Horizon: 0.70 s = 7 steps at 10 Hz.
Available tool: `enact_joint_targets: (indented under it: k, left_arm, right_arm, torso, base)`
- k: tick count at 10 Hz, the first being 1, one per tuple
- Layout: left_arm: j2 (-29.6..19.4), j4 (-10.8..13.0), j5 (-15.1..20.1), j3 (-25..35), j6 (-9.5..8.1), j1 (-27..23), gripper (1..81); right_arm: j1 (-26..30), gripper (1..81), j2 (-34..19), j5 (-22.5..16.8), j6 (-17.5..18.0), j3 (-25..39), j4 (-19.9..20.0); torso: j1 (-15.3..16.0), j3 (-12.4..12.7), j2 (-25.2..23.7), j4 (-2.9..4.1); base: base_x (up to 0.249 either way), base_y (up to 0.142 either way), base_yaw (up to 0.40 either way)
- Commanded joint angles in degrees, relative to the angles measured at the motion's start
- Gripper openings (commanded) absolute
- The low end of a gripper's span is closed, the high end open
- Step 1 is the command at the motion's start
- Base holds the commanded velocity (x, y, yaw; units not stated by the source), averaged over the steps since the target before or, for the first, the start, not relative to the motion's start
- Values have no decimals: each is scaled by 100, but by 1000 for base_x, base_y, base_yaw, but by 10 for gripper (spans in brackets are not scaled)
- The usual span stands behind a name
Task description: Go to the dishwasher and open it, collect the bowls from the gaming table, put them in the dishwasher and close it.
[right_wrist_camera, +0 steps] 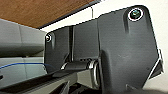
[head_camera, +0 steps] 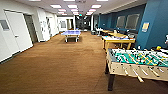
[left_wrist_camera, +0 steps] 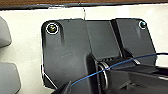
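Grippers' state unclear; foosball table (head_camera: 140,62) on rt (brown carpet (head_camera: 62,67))

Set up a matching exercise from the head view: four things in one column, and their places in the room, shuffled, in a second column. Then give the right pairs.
Things:
1. foosball table
2. table tennis table
3. white door
4. blue wall

Places:
A. far down the room, near the middle of the carpet
B. on the left side, set in the white wall
C. nearest the camera, on the right
D. along the right side, behind the tables

Pairs: 1-C, 2-A, 3-B, 4-D
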Motion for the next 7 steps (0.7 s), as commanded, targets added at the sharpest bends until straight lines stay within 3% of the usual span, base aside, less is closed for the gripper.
enact_joint_targets:
  k: [1, 3, 7]
  left_arm:
    - [-29, -52, 272, 18, -20, -259, 811]
    - [-38, -53, 272, 9, -20, -241, 811]
    - [-38, -61, 246, 9, -20, -215, 811]
  right_arm:
    - [283, 811, -103, -216, -20, -44, -108]
    - [283, 811, -85, -207, -20, -52, -108]
    - [283, 811, -24, -207, -20, -149, -109]
  torso:
    - [0, 0, 0, 0]
    - [0, 0, 0, 0]
    - [-11, 4, -6, 0]
  base:
    - [0, 0, 0]
    - [0, 0, 0]
    - [80, 0, 0]
